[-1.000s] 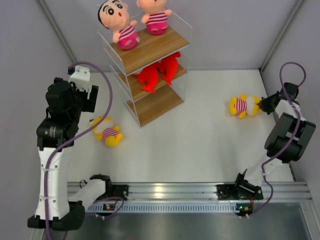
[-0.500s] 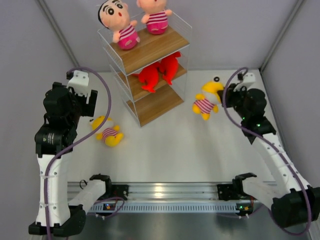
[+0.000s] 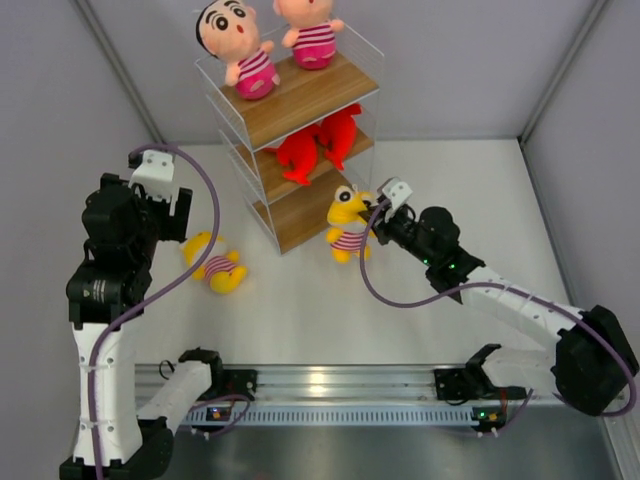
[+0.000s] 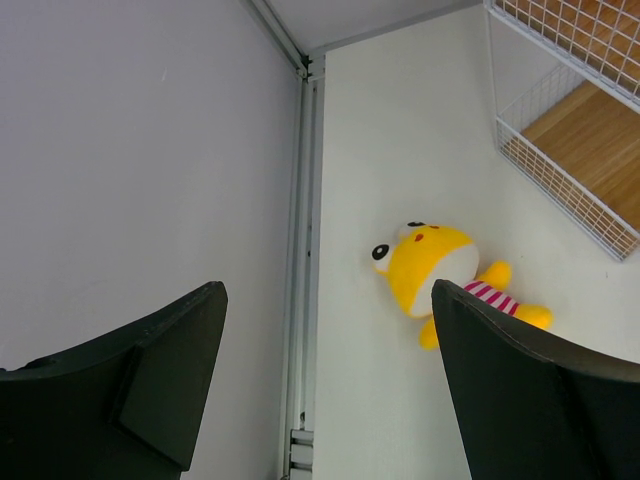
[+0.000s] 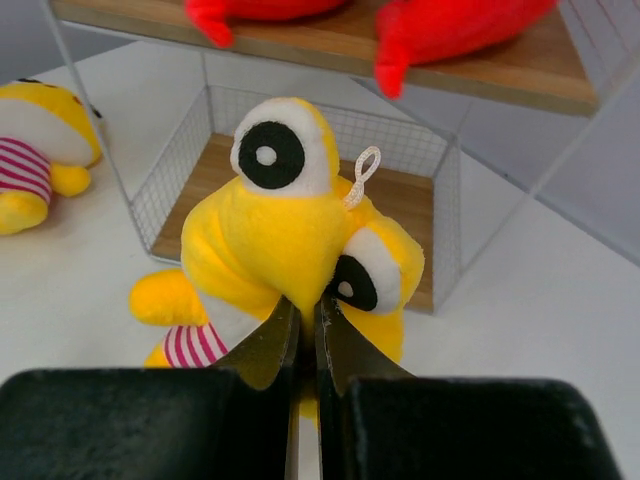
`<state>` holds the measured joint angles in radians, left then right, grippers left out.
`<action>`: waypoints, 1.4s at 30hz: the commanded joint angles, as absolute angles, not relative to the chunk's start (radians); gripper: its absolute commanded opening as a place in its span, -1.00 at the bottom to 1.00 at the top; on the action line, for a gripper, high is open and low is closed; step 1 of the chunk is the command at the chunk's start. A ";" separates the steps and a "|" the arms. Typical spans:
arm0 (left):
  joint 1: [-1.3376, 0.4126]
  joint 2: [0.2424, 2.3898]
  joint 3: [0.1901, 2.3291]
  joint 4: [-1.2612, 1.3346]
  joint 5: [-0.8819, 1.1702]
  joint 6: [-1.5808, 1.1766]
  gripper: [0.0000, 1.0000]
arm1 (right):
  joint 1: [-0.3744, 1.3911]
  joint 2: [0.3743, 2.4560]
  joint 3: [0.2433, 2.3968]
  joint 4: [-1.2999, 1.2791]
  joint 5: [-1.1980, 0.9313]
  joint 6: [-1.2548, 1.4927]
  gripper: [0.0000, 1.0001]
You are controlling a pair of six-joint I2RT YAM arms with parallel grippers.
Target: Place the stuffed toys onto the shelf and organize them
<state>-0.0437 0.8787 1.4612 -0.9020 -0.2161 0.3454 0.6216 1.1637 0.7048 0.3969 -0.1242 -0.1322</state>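
**Right claw pinches a yellow plush toy beside the shelf's lowest tier**

Top view: The shelf (image 3: 300, 100) stands at an angle at the far middle of the white table (image 3: 450, 280). Two dolls in pink stripes (image 3: 238, 50) sit on its top board. Two red sharks (image 3: 318, 140) lie on the middle board. The right arm reaches in from the right. The right gripper (image 3: 378, 215) is closed on the head of the held yellow toy (image 3: 348, 222), which is upright just beside the front corner of the lowest tier. Whether its feet touch the table cannot be told. The lying yellow toy (image 3: 213, 262) rests on the table left of the shelf, near the left arm.

Left wrist view: The left gripper (image 4: 327, 295) has its two dark fingers spread wide, with nothing between them. Below it, the lying yellow toy (image 4: 435, 275) is on its back, head toward the wall and striped shirt toward the shelf. A wire corner of the shelf (image 4: 560, 180) shows at upper right.

Right wrist view: The right gripper (image 5: 305, 310) has its fingers pressed together, pinching a fold of plush on the held yellow toy (image 5: 290, 230). Two big black-and-white eyes and a white loop show on the toy's head. The lowest tier's mesh and board are just behind it, the red sharks (image 5: 440, 30) lie on the board above, and the lying yellow toy (image 5: 35, 150) is at the left edge.
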 commanded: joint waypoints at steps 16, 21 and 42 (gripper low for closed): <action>-0.038 0.864 1.447 -0.896 -0.196 0.362 0.79 | 0.896 1.690 0.953 1.008 0.104 -0.340 -1.00; -0.043 0.859 1.442 -0.896 -0.195 0.367 0.79 | 0.896 1.799 1.058 0.997 0.110 -0.440 -1.00; -0.071 0.864 1.436 -0.896 -0.229 0.400 0.81 | 0.876 2.092 1.284 1.118 0.005 -0.525 -1.00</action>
<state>-0.0658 0.8726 1.4364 -0.9024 -0.2104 0.3840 0.8806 2.0750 1.2098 1.0058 0.0376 -0.5217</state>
